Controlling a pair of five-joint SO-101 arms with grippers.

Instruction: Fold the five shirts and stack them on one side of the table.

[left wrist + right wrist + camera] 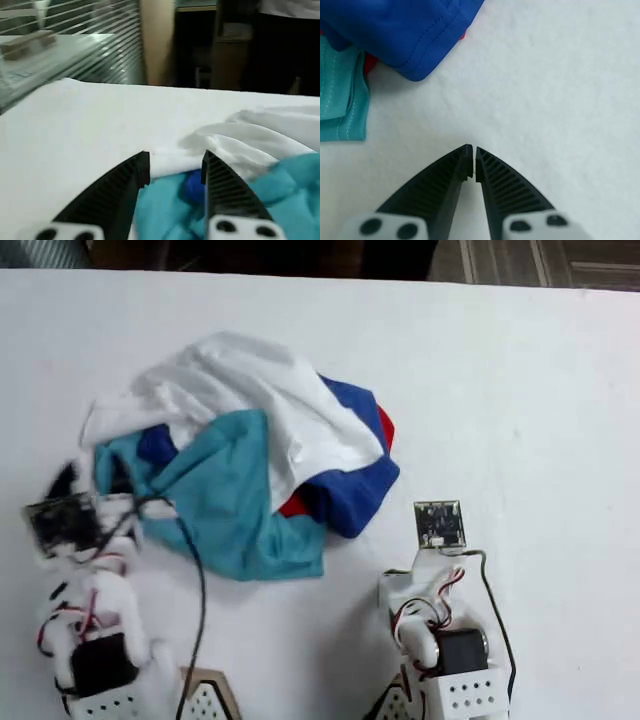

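Several shirts lie in a loose heap left of the table's middle: a white shirt (235, 390) on top, a teal shirt (235, 495) in front, a blue shirt (350, 480) to the right, and a red shirt (384, 426) peeking out. My left gripper (175, 167) is open at the heap's left edge, with teal cloth (165, 210) and a blue patch (192, 184) between its fingers and the white shirt (250, 137) just beyond. My right gripper (474, 156) is shut and empty over bare table, a short way from the blue hem (415, 40) and teal corner (342, 100).
The white table (540, 400) has free room on its whole right half and along the far edge. The left arm (95, 640) and right arm (445, 640) stand at the near edge, with a black cable (200, 580) running from the left one.
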